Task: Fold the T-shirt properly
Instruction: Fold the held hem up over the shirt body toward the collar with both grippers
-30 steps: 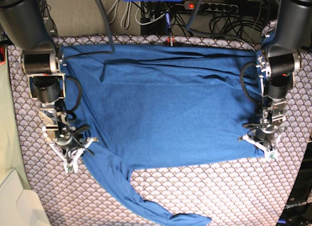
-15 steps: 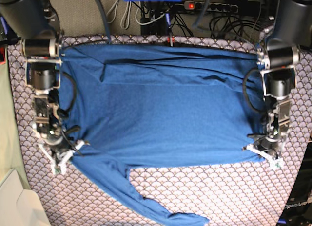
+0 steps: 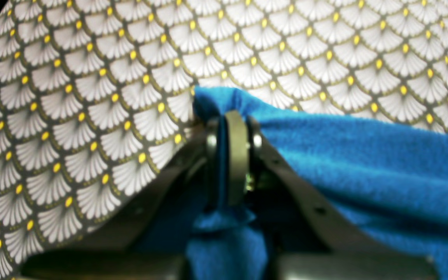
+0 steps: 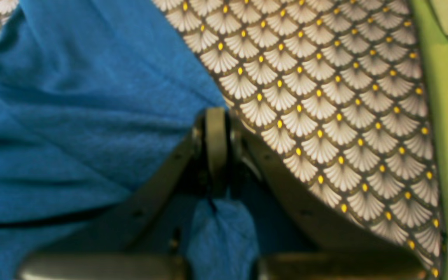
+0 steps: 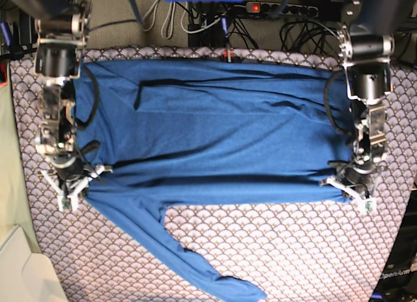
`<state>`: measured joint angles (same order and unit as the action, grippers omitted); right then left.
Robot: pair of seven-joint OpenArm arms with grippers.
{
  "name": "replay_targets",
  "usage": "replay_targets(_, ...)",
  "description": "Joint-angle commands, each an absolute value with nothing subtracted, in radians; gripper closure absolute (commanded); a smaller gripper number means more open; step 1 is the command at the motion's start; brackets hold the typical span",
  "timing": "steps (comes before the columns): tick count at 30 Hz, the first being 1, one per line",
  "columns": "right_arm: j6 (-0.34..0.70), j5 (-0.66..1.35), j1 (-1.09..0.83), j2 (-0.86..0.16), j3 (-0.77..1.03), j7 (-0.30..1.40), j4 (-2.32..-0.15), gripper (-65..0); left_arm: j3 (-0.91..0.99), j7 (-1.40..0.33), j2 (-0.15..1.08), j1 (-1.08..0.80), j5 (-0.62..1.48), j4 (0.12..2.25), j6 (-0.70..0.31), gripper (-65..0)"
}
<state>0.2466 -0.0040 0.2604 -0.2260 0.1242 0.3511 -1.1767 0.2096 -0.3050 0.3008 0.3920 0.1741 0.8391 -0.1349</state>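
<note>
The T-shirt (image 5: pixel 215 133) lay spread across the scallop-patterned cloth (image 5: pixel 287 250) that covered the table, its far edge running along the cloth's far edge and its body stretched nearly from one side edge to the other. The near hem was drawn into a fairly straight, taut line between the two arms. One long sleeve (image 5: pixel 189 263) trailed off the body toward the cloth's near edge, ending in a loose curl short of it.

The left gripper (image 5: pixel 355 196) stood near the side edge that the base view showed on the right, its jaws pressed together on a pinch of the blue fabric at the hem's corner. The left wrist view showed the fold of shirt (image 3: pixel 325 155) clamped between the pads, with a tuft bunched behind them. The right gripper (image 5: pixel 68 191) stood near the opposite side edge, likewise pinching the shirt (image 4: pixel 72 116) where the sleeve met the body; blue cloth pushed out behind its closed pads.
</note>
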Motion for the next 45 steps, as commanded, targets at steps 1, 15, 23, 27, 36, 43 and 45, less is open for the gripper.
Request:
replay_targets(1,0.245,-0.002,0.268,-0.24,0.137,0.32,-1.224,0.0,0.214,-0.305,0.315,0.417,0.179,0.881,-0.131,-0.5)
replay_targets(15,0.458,-0.001,0.074,-0.157,0.302,0.458,-1.56,0.0,0.378,-0.527,0.269,0.259,0.179,1.219,-0.14,-0.5)
replay_targets(23,0.46,-0.001,-0.058,-0.142,0.3,0.458,-1.672,0.0,0.42,-0.619,0.268,0.159,0.18,1.406,-0.14,-0.5)
replay_targets(27,0.46,-0.001,-0.107,-0.142,0.3,0.458,-1.716,0.0,0.455,-0.667,0.239,0.107,0.18,1.489,-0.14,-0.5)
replay_targets(36,0.46,-0.001,-0.211,-0.147,0.302,0.456,-1.782,0.0,0.461,-0.704,0.234,0.005,0.18,1.572,-0.14,-0.5)
replay_targets(43,0.595,-0.001,-0.239,-0.14,0.386,0.463,-1.784,0.0,0.461,-0.704,0.242,-0.079,0.18,1.604,-0.14,-0.5)
replay_targets(45,0.604,-0.001,-0.24,-0.14,0.403,0.463,-1.782,0.0,0.461,-0.704,0.242,-0.094,0.18,1.604,-0.14,-0.5)
